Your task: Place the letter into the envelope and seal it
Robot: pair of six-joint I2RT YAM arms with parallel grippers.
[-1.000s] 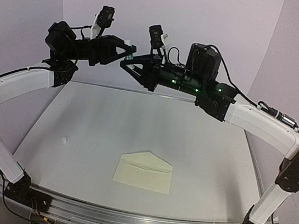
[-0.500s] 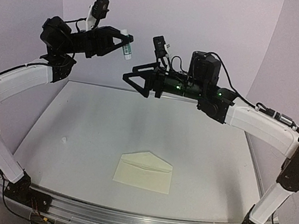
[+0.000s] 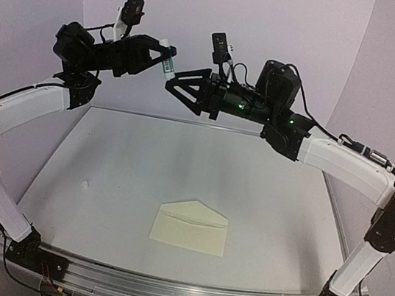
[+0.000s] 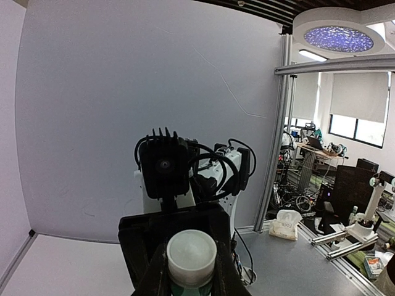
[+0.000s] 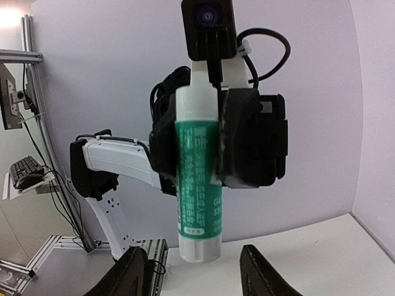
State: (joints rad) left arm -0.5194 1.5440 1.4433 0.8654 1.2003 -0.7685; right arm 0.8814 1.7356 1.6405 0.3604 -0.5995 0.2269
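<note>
Left gripper (image 3: 163, 59) clamps a glue stick (image 5: 199, 191), held high. Right gripper (image 5: 194, 276) gapes just short of its free end. Envelope (image 3: 190, 226) lies on the table (image 3: 106, 164), flap open; letter unseen. Sealing step, probably: uncapping next needs a squarely aligned pinch.

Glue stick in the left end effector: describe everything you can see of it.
The glue stick is a white, plastic-looking cylinder wrapped in a green label with white print; both ends are white. It hangs roughly upright, high above the table, clamped at mid-body between the fingers of the left end effector. The right end effector is open and points at its lower end without touching it. Nothing else touches it.
</note>
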